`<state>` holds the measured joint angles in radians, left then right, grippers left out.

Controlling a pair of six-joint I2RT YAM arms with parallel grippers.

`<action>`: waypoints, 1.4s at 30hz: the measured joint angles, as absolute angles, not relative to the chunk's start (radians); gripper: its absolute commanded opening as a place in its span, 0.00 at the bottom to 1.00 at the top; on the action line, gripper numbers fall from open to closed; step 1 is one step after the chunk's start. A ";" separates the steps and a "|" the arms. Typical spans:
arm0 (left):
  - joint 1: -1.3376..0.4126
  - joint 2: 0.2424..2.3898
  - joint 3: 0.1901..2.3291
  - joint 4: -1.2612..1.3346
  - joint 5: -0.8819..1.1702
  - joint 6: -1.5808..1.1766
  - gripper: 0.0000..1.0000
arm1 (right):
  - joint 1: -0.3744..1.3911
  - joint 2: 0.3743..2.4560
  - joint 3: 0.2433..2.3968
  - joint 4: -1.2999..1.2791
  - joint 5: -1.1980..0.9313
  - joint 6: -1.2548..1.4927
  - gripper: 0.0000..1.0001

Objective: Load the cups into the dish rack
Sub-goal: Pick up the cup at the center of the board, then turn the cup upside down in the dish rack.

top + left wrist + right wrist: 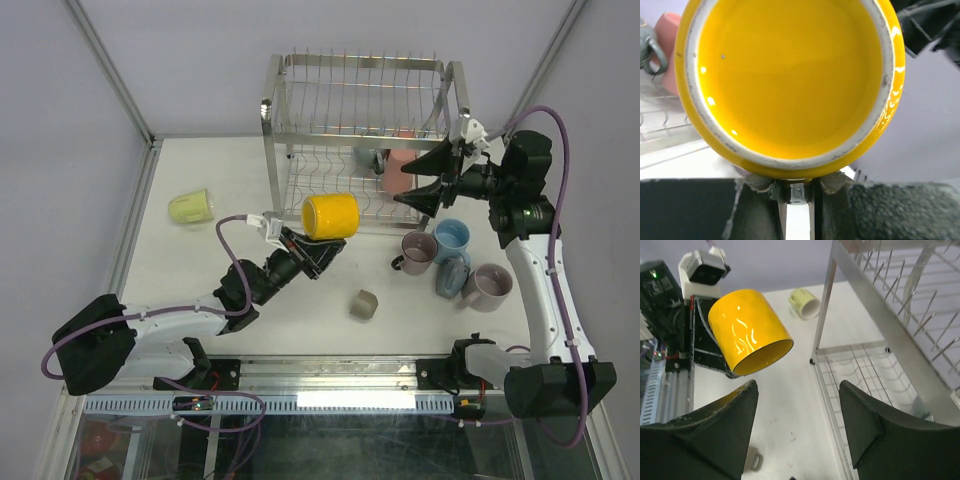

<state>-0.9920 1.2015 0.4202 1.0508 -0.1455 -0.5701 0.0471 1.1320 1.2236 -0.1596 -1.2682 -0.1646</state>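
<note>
One yellow mug [330, 216] near rack [272, 150] edge

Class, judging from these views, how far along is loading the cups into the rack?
Done: pink cup and grey cup in the rack's lower tier. In hand: yellow cup in the left end effector. Left: pale green cup, small beige cup and four clustered cups on the table.

The yellow mug [790, 75] overruns the left wrist view's top edge, its handle unseen; from above, the right gripper [408, 184] partly covers a pink mug [397, 165]
</note>
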 measured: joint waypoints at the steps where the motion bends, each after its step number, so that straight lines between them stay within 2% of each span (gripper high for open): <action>1: -0.986 1.196 0.430 1.002 -0.144 -0.561 0.00 | 0.047 1.126 1.237 -0.251 -1.253 -0.243 0.69; 7: -0.923 1.193 0.480 0.770 -0.095 -0.518 0.00 | 0.047 1.086 1.237 -0.630 -1.163 -0.530 0.69; 12: -0.865 1.208 0.552 0.628 -0.020 -0.464 0.00 | 0.041 1.055 1.176 -0.737 -1.099 -0.621 0.69; 22: -0.849 1.381 0.750 0.438 0.088 -0.229 0.00 | -0.015 1.040 1.040 -0.764 -0.963 -0.663 0.70; 32: -0.816 1.573 1.036 0.194 0.217 0.130 0.00 | -0.043 1.040 1.008 -0.676 -0.793 -0.614 0.69; 42: -0.777 1.721 1.250 -0.040 0.239 0.405 0.00 | -0.066 1.040 0.982 -0.604 -0.650 -0.554 0.70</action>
<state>-0.7773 1.7210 1.2495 -0.0399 0.2390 0.4053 -0.0658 1.0401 0.9825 -0.6044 -0.6502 -0.5541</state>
